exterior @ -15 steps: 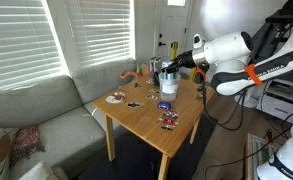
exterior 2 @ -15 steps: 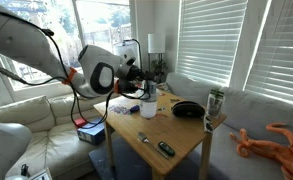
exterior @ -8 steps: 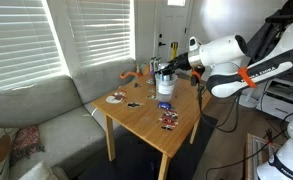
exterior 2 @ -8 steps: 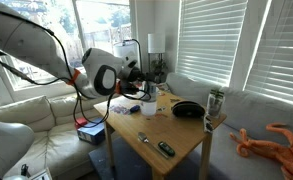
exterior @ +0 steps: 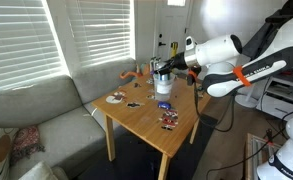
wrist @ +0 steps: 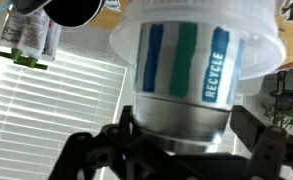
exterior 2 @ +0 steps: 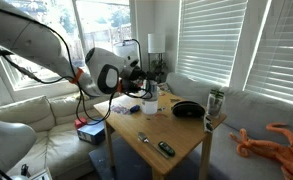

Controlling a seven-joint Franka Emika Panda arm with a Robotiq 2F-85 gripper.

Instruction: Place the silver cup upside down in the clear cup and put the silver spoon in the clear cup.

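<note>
My gripper [wrist: 184,128] is open around the silver cup [wrist: 176,100], a shiny metal tumbler between the two black fingers. The cup's far end sits inside the mouth of the clear cup [wrist: 196,40], a whitish plastic tumbler; the silver cup has blue and green stripes and the word RECYCLE. In both exterior views the gripper [exterior: 167,70] [exterior 2: 146,82] hovers right over the clear cup [exterior: 165,89] [exterior 2: 149,106], which stands upright on the wooden table [exterior: 146,120]. A thin silver spoon [exterior 2: 143,137] lies on the table near its front edge.
A black bowl [exterior 2: 189,109] and a green can [exterior 2: 215,103] stand at the table's far side. A dark small object [exterior 2: 164,150] lies by the spoon. An orange toy [exterior: 134,74], a plate [exterior: 116,97] and an upright yellow stick [exterior: 173,48] are near the window. A sofa [exterior: 36,110] borders the table.
The arm has shifted slightly over the clear cup, the gripper opening wider around the silver cup. Nothing on the table has moved.
</note>
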